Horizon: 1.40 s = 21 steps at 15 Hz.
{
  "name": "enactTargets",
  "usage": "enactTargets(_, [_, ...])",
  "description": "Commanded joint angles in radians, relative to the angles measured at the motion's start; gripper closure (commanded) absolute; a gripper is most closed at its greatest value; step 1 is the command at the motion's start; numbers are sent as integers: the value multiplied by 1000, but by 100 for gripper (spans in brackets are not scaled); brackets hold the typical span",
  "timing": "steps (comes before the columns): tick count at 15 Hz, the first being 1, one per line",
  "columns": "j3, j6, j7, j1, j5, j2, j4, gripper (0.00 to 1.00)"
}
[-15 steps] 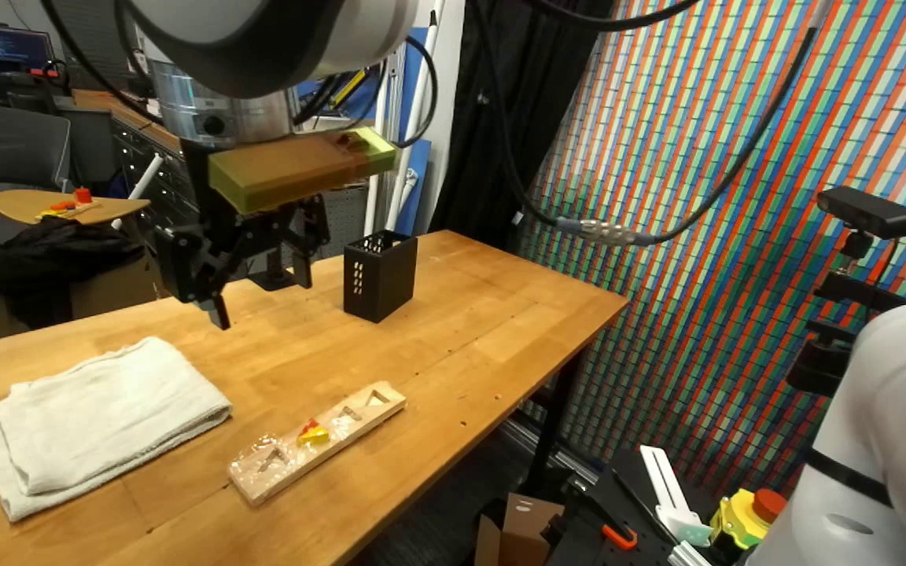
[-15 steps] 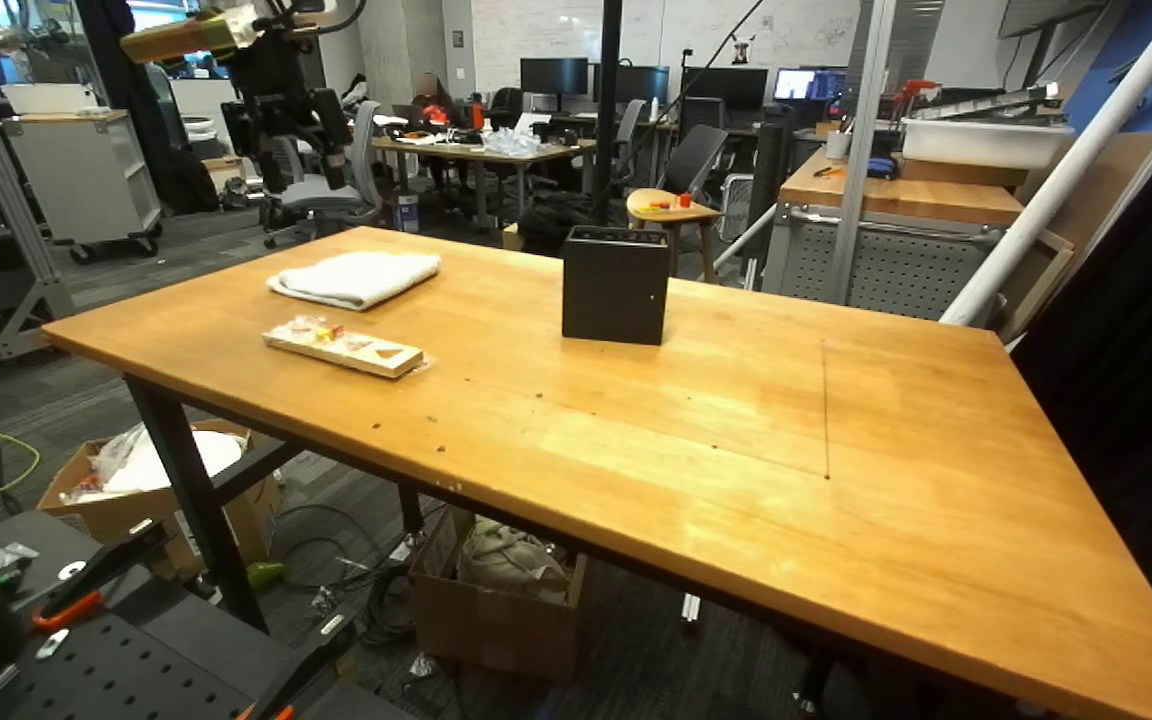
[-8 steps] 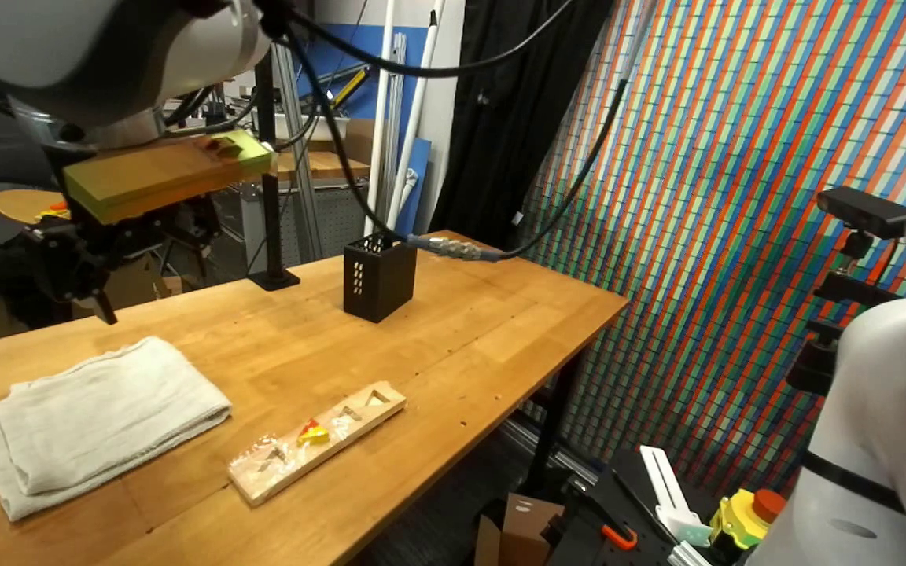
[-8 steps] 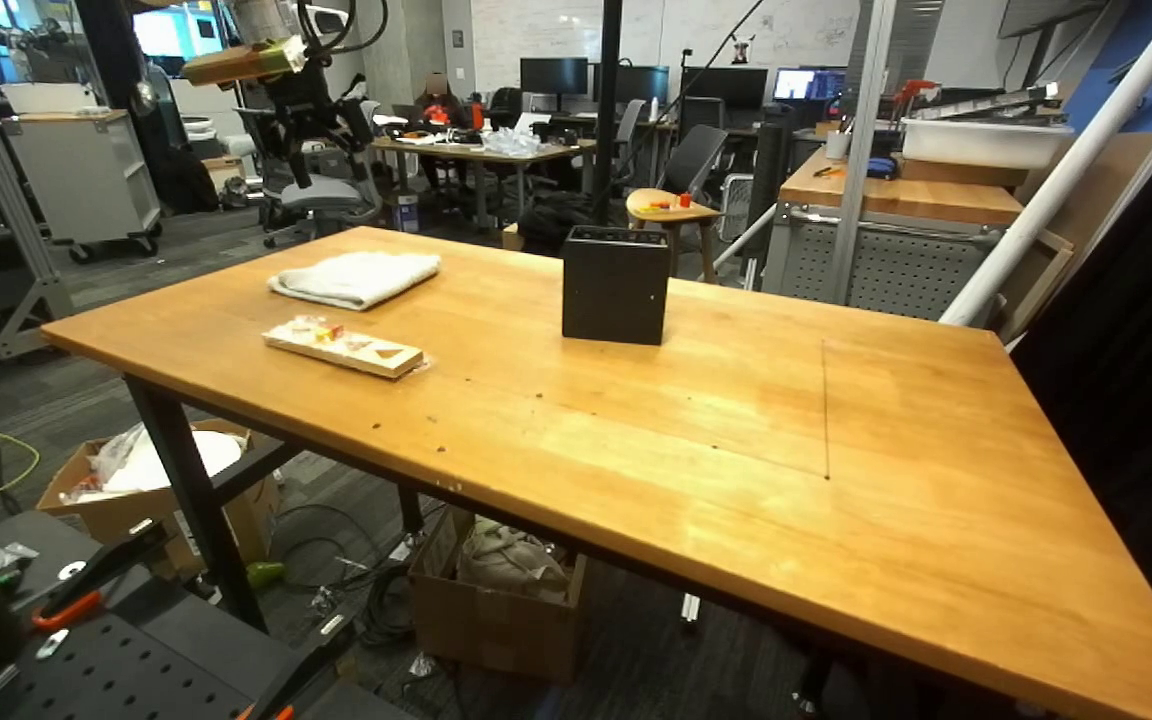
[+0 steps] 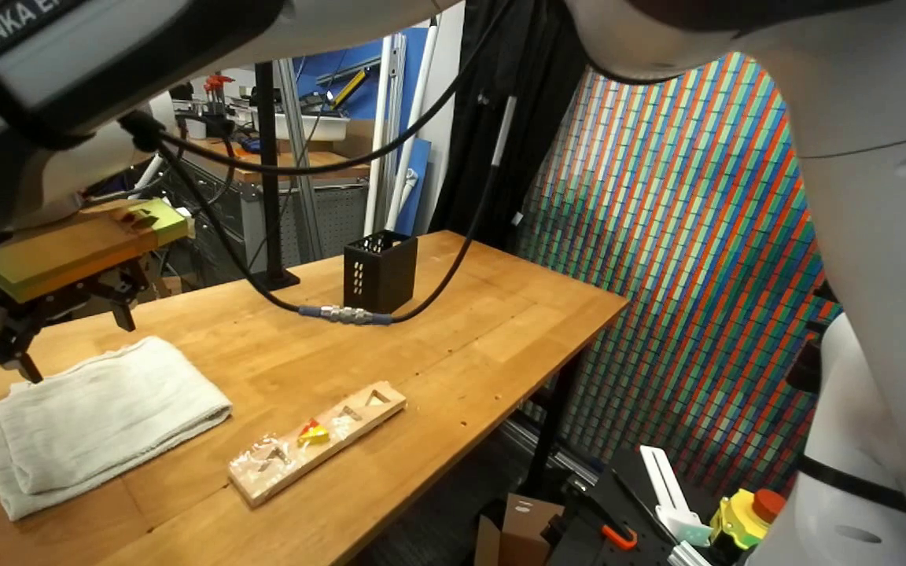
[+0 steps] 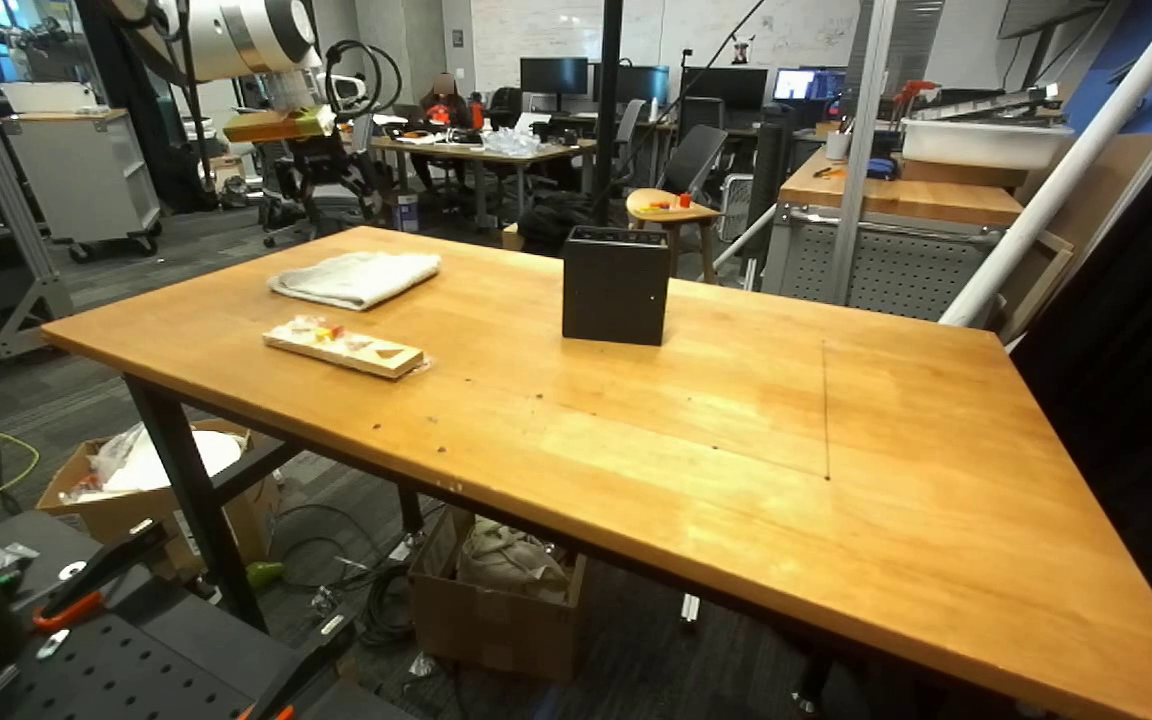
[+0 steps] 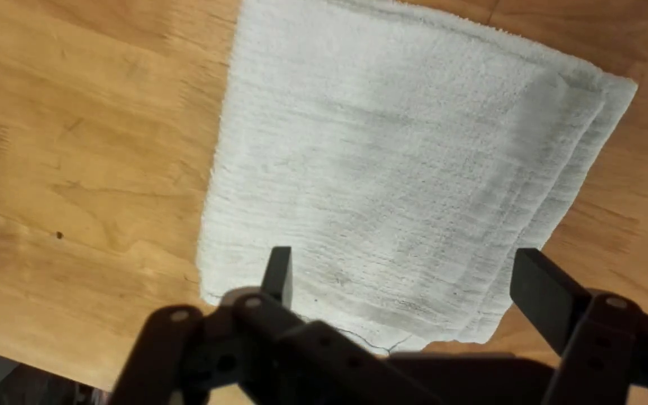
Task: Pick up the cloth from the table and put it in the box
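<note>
A folded white cloth (image 5: pixel 119 424) lies flat on the wooden table; it also shows in an exterior view (image 6: pixel 356 278) and fills the middle of the wrist view (image 7: pixel 380 157). A black box (image 5: pixel 378 271) with an open top and holes in its side stands upright on the table, also seen in an exterior view (image 6: pixel 614 290). My gripper (image 5: pixel 78 346) is open and empty, above the cloth's back edge. In the wrist view the gripper's fingers (image 7: pixel 400 264) are wide apart with the cloth below and between them. The fingers appear to be above the cloth, not gripping it.
A wooden puzzle board (image 5: pixel 319 440) in clear wrap lies in front of the cloth, also seen in an exterior view (image 6: pixel 341 350). A black post (image 5: pixel 266 181) rises at the table's back edge. The arm's cable (image 5: pixel 347 315) hangs in front of the box in that view.
My gripper has moved across and down to above the cloth, staying open. The arm's cable has swung along with it. The cloth, box and puzzle board have not moved.
</note>
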Motion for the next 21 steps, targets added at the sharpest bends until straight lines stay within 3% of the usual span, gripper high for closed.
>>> enactTargets(1, [-33,-5,-90,27,34,128,163,0])
enactTargets(5, [-39,-1,-145,21,68,209,230,0])
enactTargets(14, [-45,19,-223,-6,146,291,242,0])
enactTargets(15, [-43,19,-232,-9,157,296,247,25])
enactTargets(17, [-44,23,-238,-11,168,295,248,32])
enactTargets(21, [-47,16,-241,-13,174,282,247,64])
